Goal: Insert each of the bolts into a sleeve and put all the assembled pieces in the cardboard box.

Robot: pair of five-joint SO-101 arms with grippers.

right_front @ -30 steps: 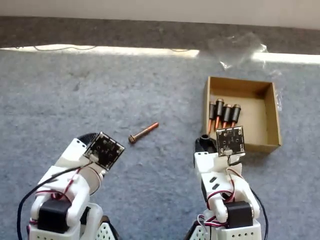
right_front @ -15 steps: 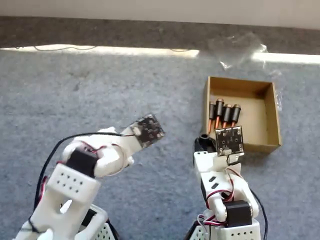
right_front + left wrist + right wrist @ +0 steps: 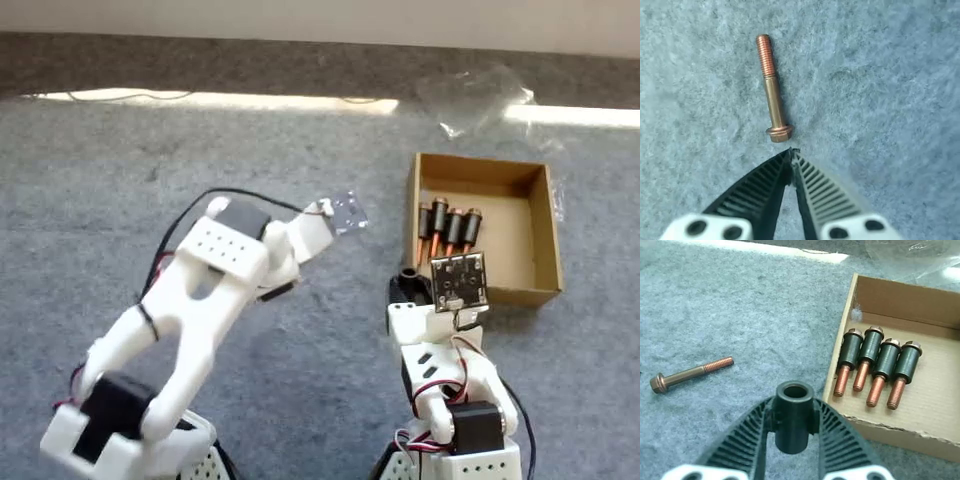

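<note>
A copper bolt lies loose on the grey felt, its head just in front of my left gripper, whose fingers are shut with nothing between them. In the high view the left arm stretches over the spot where the bolt lies and hides it. My right gripper is shut on a black sleeve, held upright beside the cardboard box; the sleeve shows there too. The right wrist view has the bolt off to one side. Several assembled bolt-and-sleeve pieces lie side by side in the box.
A crumpled clear plastic bag lies behind the box near the table's far edge. Open grey felt spreads to the left and between the arms.
The left arm has come down and reached forward over the bolt. The right arm and its sleeve have stayed put.
</note>
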